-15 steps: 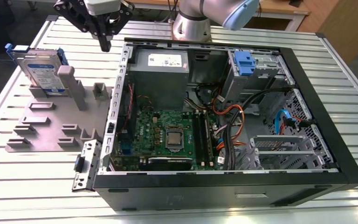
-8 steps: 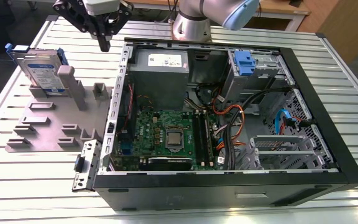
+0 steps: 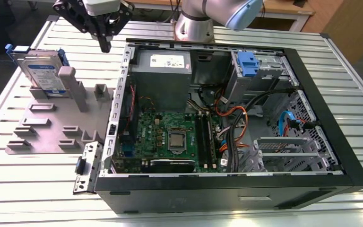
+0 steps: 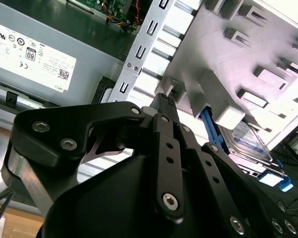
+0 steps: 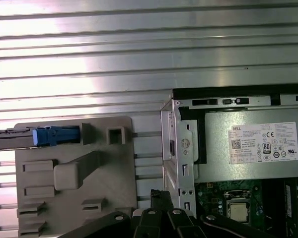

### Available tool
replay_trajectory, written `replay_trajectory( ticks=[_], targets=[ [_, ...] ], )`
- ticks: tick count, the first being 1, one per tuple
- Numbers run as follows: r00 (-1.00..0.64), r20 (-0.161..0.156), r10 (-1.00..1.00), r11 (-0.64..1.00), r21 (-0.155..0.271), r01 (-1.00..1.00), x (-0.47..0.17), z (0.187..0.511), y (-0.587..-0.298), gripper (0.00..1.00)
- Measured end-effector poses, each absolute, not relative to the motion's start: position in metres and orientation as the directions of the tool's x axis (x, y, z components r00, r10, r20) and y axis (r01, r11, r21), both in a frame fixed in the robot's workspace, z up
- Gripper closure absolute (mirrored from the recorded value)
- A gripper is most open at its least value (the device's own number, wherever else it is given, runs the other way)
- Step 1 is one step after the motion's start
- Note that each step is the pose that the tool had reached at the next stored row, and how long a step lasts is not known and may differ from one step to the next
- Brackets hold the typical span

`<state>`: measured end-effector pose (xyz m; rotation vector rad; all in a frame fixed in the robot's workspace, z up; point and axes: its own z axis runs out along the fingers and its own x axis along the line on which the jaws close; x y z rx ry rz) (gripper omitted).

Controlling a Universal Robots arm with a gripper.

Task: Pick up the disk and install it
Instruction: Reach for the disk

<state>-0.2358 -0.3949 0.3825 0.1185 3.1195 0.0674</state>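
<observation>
Exterior view: a black two-fingered gripper (image 3: pixel 104 46) hangs from the robot arm over the far part of a slatted aluminium table (image 3: pixel 30 189). It points down at the strip between a grey plastic fixture plate (image 3: pixel 49 127) and the left wall of an open black desktop computer case (image 3: pixel 332 118). Its fingers are drawn together to a single tip with nothing between them.

The disk (image 3: pixel 43 71), a flat silver-grey metal hard drive with a blue-and-white label and a blue plastic bracket along its edges, stands upright on edge. It sits in a slot at the far left corner of the fixture plate, on the exterior view's left. It is to the left of the gripper, and the two do not touch.

Inside the case, a grey metal power-supply box with a white sticker (image 3: pixel 162 75) sits at the far left. A green motherboard (image 3: pixel 168 132) lies nearer, and a small blue plastic clip (image 3: pixel 247 64) sits in the drive bay at the far right.

In the second wrist view, the gripper (image 4: pixel 164 99) reaches toward the edge of the fixture plate (image 4: pixel 238 54). The disk (image 4: pixel 248 141) is behind an upright grey post, and the power-supply box (image 4: pixel 64 44) lies on the other side.

In the first wrist view, the gripper (image 5: pixel 159 194) is beside the case wall. The disk (image 5: pixel 54 135) is seen edge-on in its slot, well apart from the gripper.
</observation>
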Motion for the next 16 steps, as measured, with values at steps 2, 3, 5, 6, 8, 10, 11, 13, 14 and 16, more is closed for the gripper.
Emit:
replay_trajectory(
  ticks=[2, 3, 5, 6, 8, 10, 11, 13, 14, 16],
  targets=[
    [-0.997, -0.017, 0.076, 0.996, 0.044, 0.075, -0.2361, 0.3825, -0.3949, 0.89],
    [-0.997, -0.017, 0.076, 0.996, 0.044, 0.075, -0.2363, 0.3825, -0.3948, 0.89],
    [-0.997, -0.018, 0.076, 0.996, 0.044, 0.075, -0.2368, 0.3823, -0.3948, 0.89],
    [-0.997, -0.017, 0.076, 0.996, 0.044, 0.075, -0.2371, 0.3822, -0.3948, 0.89],
    [-0.997, -0.017, 0.076, 0.996, 0.044, 0.075, -0.2374, 0.3821, -0.3947, 0.89],
    [-0.997, -0.017, 0.076, 0.996, 0.044, 0.075, -0.2377, 0.382, -0.3947, 0.89],
    [-0.997, -0.017, 0.076, 0.996, 0.044, 0.075, -0.238, 0.3818, -0.3947, 0.89],
    [-0.997, -0.017, 0.076, 0.996, 0.044, 0.075, -0.2382, 0.3818, -0.3947, 0.89],
    [-0.997, -0.017, 0.076, 0.996, 0.044, 0.075, -0.2383, 0.3818, -0.3947, 0.89],
    [-0.997, -0.017, 0.076, 0.996, 0.044, 0.076, -0.2388, 0.3818, -0.3947, 0.89]
  ],
)
